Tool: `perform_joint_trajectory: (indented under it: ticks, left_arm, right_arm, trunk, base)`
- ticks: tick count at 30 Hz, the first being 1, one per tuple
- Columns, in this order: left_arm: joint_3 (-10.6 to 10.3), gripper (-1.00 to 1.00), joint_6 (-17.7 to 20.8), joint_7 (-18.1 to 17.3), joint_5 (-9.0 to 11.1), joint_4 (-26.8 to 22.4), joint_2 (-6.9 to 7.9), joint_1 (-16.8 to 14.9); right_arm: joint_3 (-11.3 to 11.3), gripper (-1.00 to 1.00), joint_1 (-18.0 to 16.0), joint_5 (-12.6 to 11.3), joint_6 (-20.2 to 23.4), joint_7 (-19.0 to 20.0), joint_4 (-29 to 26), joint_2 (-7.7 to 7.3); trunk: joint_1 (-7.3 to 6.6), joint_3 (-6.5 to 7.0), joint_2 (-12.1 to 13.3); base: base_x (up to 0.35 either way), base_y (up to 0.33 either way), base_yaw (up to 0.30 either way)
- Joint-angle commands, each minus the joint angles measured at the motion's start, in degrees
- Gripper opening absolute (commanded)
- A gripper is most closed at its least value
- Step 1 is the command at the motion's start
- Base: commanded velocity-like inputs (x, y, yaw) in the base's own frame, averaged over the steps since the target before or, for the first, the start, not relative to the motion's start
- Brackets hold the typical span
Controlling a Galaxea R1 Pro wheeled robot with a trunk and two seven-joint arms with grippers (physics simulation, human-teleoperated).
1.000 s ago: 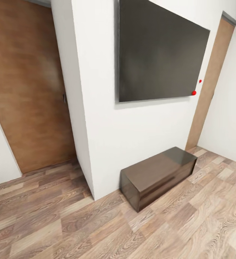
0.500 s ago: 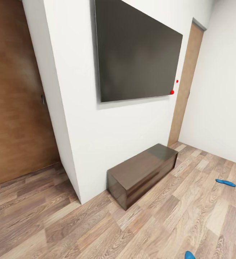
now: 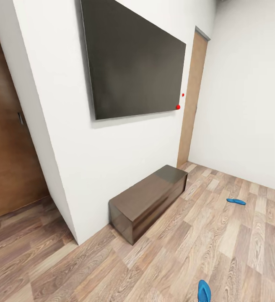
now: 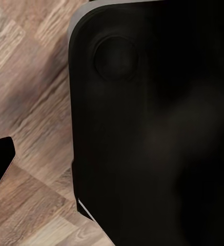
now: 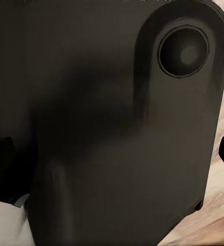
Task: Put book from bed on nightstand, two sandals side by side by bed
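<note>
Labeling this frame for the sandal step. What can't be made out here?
- Near sandal: head view, cut off by the bottom edge, so its full length and heading are unclear.
- Far sandal: head view, too small to tell its top side.
- Left claw, right claw: both wrist views are blocked by a dark robot body close to the lens, so open or shut cannot be told.
- Door handle: head view, half hidden by the wall corner.

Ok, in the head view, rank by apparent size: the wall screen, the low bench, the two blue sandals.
1. Wall screen
2. Low bench
3. The two sandals: far one, near one. Unranked, since the near one is cut off by the frame edge.
</note>
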Motion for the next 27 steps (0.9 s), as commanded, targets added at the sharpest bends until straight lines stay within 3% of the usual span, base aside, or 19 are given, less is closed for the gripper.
perform_joint_trajectory:
  ticks: [1, 27]
  left_arm:
    - [0.03, 1.0, -0.12, 0.02, 0.01, 0.02, 0.0, -0.02]
    - [0.03, 1.0, -0.11, 0.02, 0.01, 0.02, 0.0, -0.03]
  right_arm:
    - [-0.04, 1.0, 0.0, 0.02, -0.04, 0.06, -0.08, 0.0]
    - [-0.04, 1.0, 0.02, 0.06, -0.04, 0.06, -0.05, 0.0]
  trunk:
    - [0.0, -0.05, -0.02]
    - [0.0, -0.05, -0.02]
  base:
    - [0.0, 0.0, -0.289]
    - [0.0, 0.0, -0.288]
